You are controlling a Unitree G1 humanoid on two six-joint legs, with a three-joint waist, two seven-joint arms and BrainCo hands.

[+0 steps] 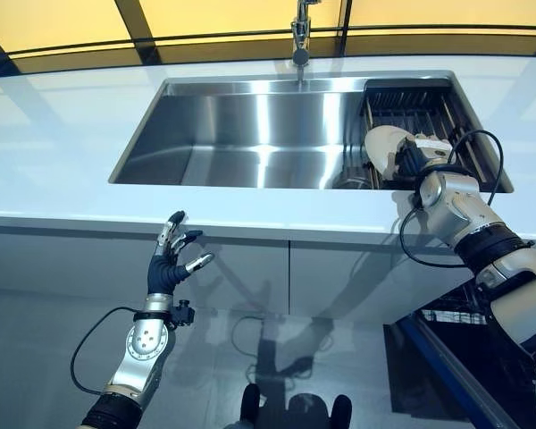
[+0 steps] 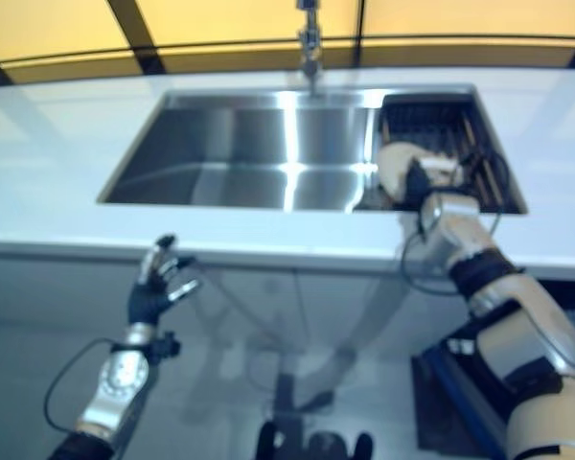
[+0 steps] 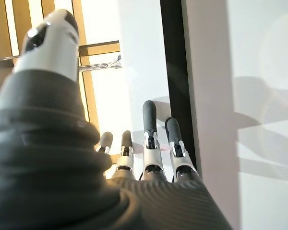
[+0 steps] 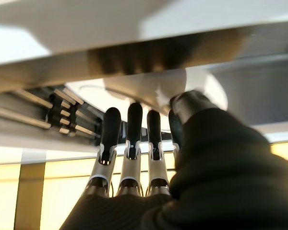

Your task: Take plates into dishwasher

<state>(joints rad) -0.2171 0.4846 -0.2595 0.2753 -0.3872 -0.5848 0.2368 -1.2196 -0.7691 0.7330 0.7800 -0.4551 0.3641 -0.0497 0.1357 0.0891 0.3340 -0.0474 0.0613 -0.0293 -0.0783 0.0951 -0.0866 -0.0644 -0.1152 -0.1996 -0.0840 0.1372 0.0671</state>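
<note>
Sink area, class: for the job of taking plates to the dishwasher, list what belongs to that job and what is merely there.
Part of the job:
- white plate, in the dish rack at the sink's right end
- right hand, fingers on the plate
- dishwasher, open at lower right

Merely there:
- sink basin
- faucet
- white counter
- left hand, open, idle below the counter edge

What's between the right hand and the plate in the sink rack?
Nothing visible. The right hand is already on the white plate in the dish rack; its fingers reach the plate's edge.
</note>
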